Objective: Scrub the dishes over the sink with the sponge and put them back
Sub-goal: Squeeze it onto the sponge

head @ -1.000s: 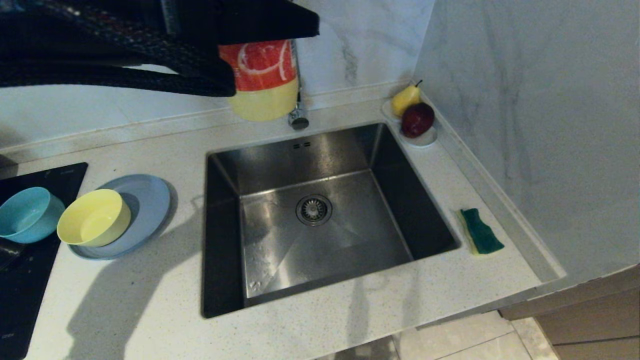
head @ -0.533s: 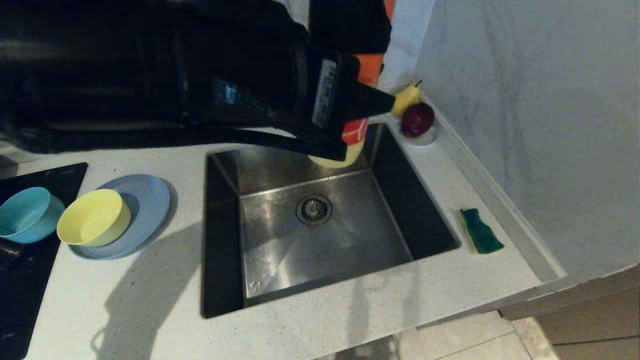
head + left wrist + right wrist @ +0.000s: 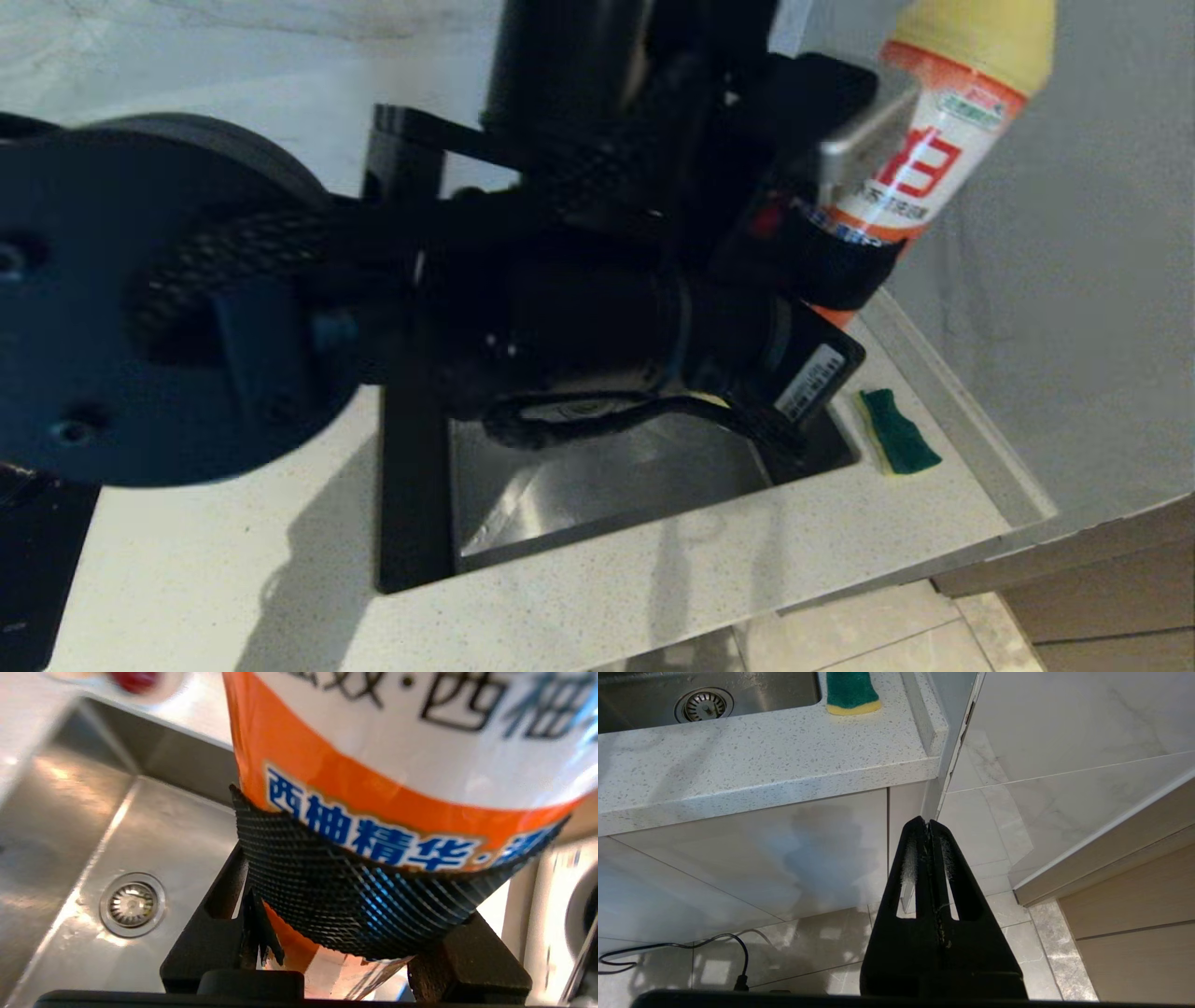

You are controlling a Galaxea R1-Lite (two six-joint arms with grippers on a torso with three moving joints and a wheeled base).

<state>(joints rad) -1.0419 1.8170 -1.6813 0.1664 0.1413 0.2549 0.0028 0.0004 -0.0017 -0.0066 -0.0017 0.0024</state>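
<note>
Now, at far left of the head view: a large dark round joint of the left arm [image 3: 140,299], filling the left half and hiding whatever lies behind it. Lower left: pale speckled table [image 3: 233,579], shadowed. Centre: the sink [image 3: 597,485], only its near floor and front wall showing under the arm; drain strainer [image 3: 132,904] plain in the left wrist view. Right of centre, upper part: left hand [image 3: 840,233], half open and clamped around a detergent bottle [image 3: 934,140] with an orange and white label and yellow end, tilted, yellow end toward the top right corner. In the left wrist view: black mesh-padded fingers [image 3: 355,891] wrapped against the bottle's orange band, sink floor below. Right of the sink, lower right: the sponge [image 3: 898,431], green face up, yellow foam along its left edge, flat on the table just beside the sink rim, near the raised ledge under the marble wall [image 3: 1074,327]. Dishes: nowhere visible, cannot tell where. Right wrist view: right hand [image 3: 928,830], fingers pressed together, holding nothing, low in front of the white cabinet [image 3: 738,858], above the tiled floor [image 3: 994,914].
</note>
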